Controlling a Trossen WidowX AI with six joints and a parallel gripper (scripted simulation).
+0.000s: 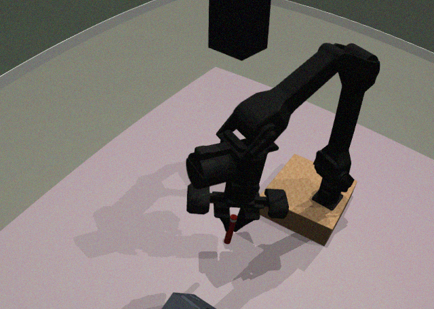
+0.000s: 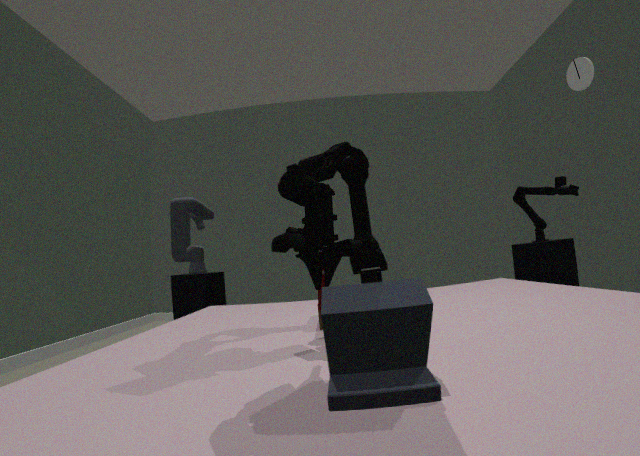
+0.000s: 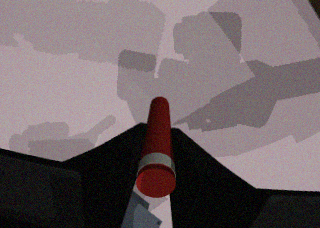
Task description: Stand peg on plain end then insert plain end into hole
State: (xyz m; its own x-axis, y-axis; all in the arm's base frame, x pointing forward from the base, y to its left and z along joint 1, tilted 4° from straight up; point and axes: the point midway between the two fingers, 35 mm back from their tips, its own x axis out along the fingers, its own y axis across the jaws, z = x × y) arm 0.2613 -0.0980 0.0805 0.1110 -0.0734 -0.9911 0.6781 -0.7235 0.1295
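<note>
Peg, red with a pale band, is gripped between the fingers. Fingers nearly closed, a narrow gap kept by the shaft, one finger on each side of it. Banded end is uppermost, showing above the fingertips; the plain end points down and projects below them. Peg upright or close to it; the top view shows it with a slight slant. Contact of the plain end with the table cannot be settled from these views.

Landmark: slate stand. Peg and fingers are apart from the stand, on its side towards the robot; in the exterior view the stand's edge comes just beside the peg in the line of sight. Wooden base block, carrying the arm, lies farther from the stand than the peg does.

Markings: pale band near the peg's upper end. Round wall clock, high and well beyond the stand, shows a dark hand; finer dial detail too small to read
</note>
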